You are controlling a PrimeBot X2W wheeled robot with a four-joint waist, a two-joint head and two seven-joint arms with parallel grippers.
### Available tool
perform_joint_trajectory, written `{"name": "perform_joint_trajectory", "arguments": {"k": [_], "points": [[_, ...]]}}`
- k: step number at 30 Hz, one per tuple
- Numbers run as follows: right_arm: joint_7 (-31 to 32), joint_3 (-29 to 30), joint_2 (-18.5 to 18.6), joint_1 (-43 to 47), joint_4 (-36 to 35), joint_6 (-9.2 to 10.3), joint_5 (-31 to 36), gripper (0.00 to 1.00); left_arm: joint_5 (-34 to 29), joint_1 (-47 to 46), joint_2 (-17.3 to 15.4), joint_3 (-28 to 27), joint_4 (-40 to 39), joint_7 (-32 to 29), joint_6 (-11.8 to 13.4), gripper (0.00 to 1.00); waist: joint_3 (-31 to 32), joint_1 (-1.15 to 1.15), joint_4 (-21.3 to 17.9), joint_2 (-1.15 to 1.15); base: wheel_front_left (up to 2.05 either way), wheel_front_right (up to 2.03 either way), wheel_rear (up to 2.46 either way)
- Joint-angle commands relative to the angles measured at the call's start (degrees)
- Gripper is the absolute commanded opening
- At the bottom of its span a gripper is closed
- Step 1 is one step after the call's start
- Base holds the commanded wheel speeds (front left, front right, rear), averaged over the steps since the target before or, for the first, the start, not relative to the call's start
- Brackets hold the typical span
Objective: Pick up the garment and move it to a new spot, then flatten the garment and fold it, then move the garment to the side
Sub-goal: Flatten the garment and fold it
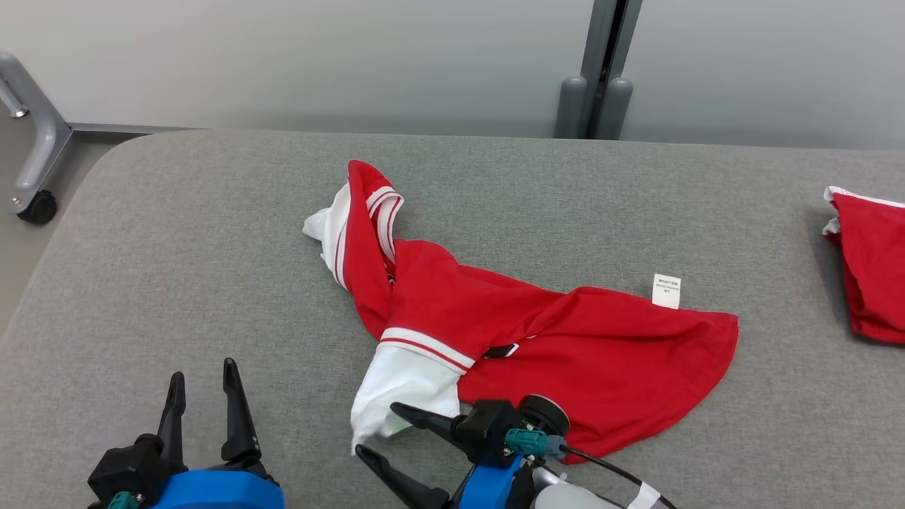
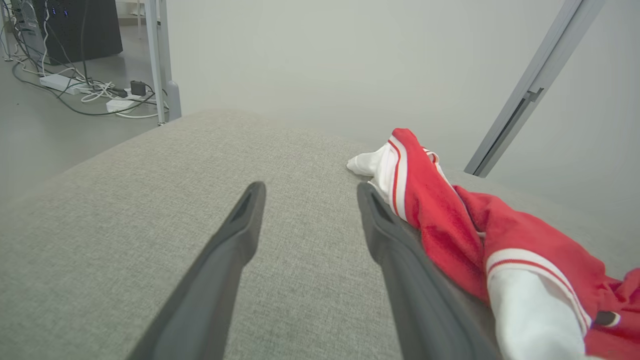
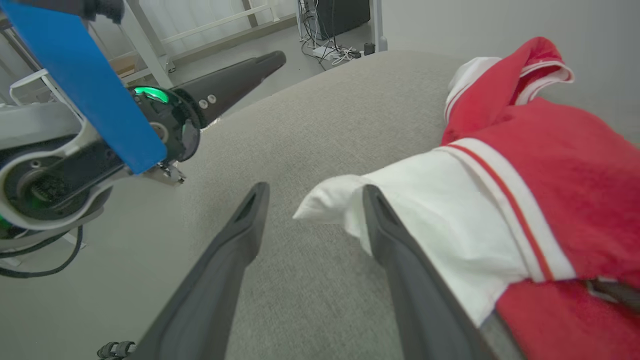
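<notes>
A red garment with white sleeves lies crumpled on the grey padded table, running from the middle toward the right. One white sleeve points to the near edge. My right gripper is open, fingers aimed left, right at that sleeve's end. In the right wrist view the sleeve has its tip between the gripper's spread fingers, nothing clamped. My left gripper stands open at the lower left, clear of the cloth. In the left wrist view, the garment lies to the right of the gripper.
A second red and white garment lies folded at the table's right edge. A small white label sticks up from the garment's hem. A wheeled metal leg stands off the table's left corner, a grey post behind.
</notes>
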State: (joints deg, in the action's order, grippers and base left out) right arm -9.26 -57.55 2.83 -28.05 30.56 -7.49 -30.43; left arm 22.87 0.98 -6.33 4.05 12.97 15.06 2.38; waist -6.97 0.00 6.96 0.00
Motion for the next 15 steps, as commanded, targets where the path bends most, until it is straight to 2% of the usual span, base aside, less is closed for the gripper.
{"name": "perform_joint_trajectory", "arguments": {"k": [1, 5, 8, 15], "points": [[-1.0, 1.0, 0.1, 0.5, 0.0, -0.01, 0.6, 1.0, -0.3, -0.5, 0.1, -0.1, 0.2, 0.2, -0.2, 1.0, 0.3, 0.0, -0.7, 0.0, 0.0, 0.0, 0.0], [-2.2, 3.9, 0.1, 1.5, -0.8, -0.01, 1.6, 1.0, -0.5, -0.6, 0.2, 0.0, 0.3, 0.2, -0.4, 1.0, 0.8, 0.0, -1.8, 0.0, 0.0, 0.0, 0.0], [-3.2, 8.6, 0.2, 2.3, -0.5, -0.01, 3.7, 1.0, -0.6, -0.5, 0.2, 0.2, 0.3, 0.2, -0.5, 1.0, 1.0, 0.0, -2.6, 0.0, 0.0, 0.0, 0.0], [-4.4, 27.0, 0.4, 4.3, 3.8, -0.01, 13.8, 1.0, -0.9, -0.6, 0.3, 0.9, 0.3, 0.2, -0.8, 1.0, 0.9, 0.0, -4.2, 0.0, 0.0, 0.0, 0.0]]}}
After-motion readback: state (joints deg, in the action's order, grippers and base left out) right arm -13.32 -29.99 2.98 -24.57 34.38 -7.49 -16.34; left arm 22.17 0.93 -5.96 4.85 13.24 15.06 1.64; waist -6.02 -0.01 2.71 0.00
